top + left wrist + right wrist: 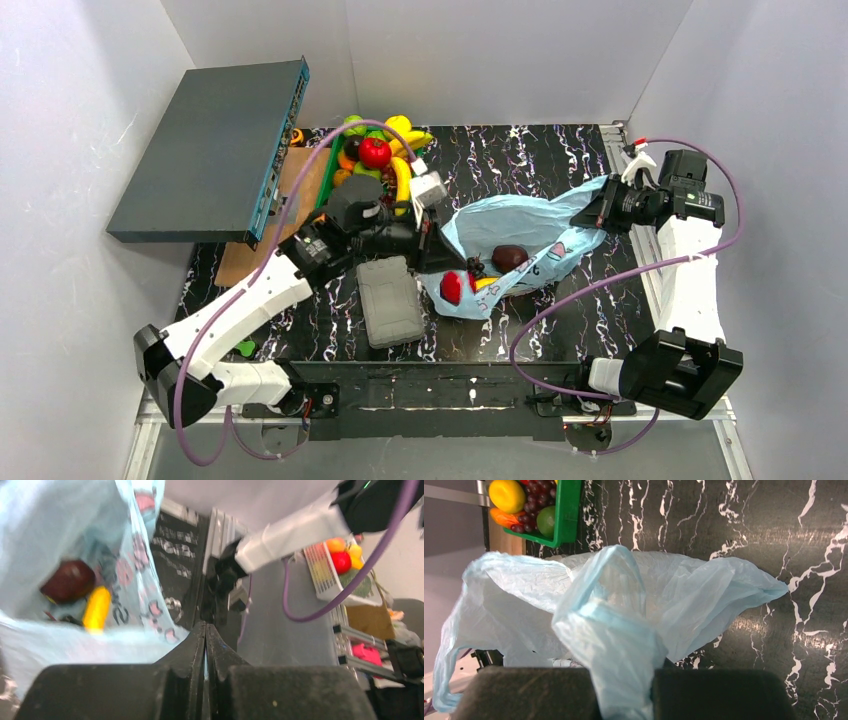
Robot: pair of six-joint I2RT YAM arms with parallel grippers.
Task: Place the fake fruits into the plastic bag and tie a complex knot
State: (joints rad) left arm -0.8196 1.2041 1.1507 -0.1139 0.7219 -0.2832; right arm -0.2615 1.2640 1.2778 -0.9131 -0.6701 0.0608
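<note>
While left hand [205,628], right hand [602,208] pinch rims, crinkly light-blue plastic bag [525,222] holds plum [509,257].

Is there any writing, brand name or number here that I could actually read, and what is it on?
No text in these pictures can be read.
plastic bag: pink and dark printed figures only, no legible words.
white basket with fruits in it, in the background of the left wrist view: rows of holes in its side, no print.
</note>
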